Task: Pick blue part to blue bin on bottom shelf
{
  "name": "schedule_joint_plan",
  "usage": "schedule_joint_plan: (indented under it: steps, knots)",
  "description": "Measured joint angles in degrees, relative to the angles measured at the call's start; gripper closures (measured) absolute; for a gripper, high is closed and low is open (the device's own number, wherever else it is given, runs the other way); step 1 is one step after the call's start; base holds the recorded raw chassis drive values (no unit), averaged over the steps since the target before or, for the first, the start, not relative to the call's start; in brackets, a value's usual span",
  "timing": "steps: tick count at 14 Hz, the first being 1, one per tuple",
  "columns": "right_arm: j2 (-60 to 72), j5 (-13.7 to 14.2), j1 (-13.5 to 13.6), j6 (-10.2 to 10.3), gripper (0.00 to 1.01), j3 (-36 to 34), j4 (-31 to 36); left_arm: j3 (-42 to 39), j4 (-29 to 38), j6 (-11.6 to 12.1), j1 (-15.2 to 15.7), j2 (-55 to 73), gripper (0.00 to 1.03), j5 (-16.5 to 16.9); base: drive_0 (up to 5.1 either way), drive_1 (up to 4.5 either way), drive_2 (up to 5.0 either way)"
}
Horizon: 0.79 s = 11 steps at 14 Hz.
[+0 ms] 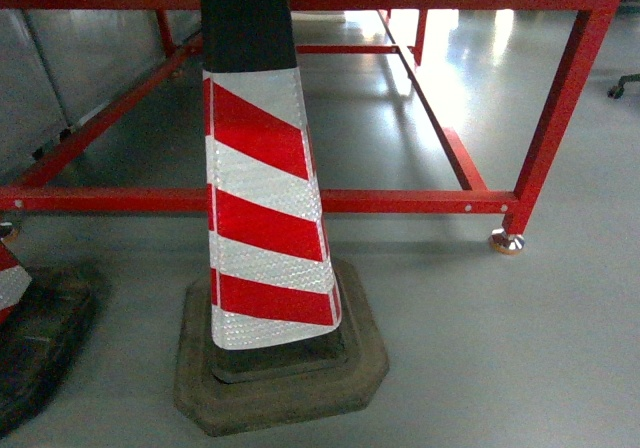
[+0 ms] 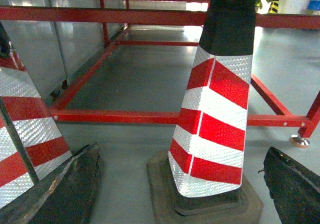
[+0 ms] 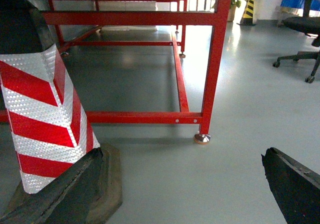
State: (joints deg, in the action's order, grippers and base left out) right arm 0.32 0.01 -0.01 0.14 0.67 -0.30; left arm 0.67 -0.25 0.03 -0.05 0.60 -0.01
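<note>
The blue part and the bottom shelf are out of view in every frame. My left gripper (image 2: 181,151) is open, its dark fingers (image 2: 70,189) spread wide at the lower corners of the left wrist view, with nothing between them. It hangs just in front of a red-and-white traffic cone (image 2: 215,119). My right gripper (image 3: 181,154) is open too, empty, with bare grey floor between its fingers (image 3: 295,184). Neither gripper shows in the head view.
A tall traffic cone (image 1: 265,218) on a dark rubber base stands close ahead, and a second cone (image 1: 10,278) is at the left edge. Behind them runs a low red steel frame (image 1: 400,201) on a metal foot (image 1: 506,240). An office chair (image 3: 305,29) stands far right.
</note>
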Motion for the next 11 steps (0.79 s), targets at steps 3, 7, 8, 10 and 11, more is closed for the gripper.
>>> schedule_joint_plan:
  steps: [3,7,8,10,11]
  knots:
    - [0.00,-0.02,0.00,0.00,0.03,0.00,0.00,0.00,0.00,0.00,0.00,0.00,0.05,-0.02,0.0,0.00,0.0]
    - [0.00,-0.02,0.00,0.00,0.03,0.00,0.00,0.00,0.00,0.00,0.00,0.00,0.05,-0.02,0.0,0.00,0.0]
    - [0.00,-0.02,0.00,0.00,0.03,0.00,-0.02,0.00,0.00,0.00,0.00,0.00,0.05,-0.02,0.0,0.00,0.0]
    - [0.00,-0.02,0.00,0.00,0.03,0.00,0.00,0.00,0.00,0.00,0.00,0.00,0.05,-0.02,0.0,0.00,0.0]
    - [0.00,-0.02,0.00,0.00,0.03,0.00,0.00,0.00,0.00,0.00,0.00,0.00,0.05,-0.02,0.0,0.00,0.0]
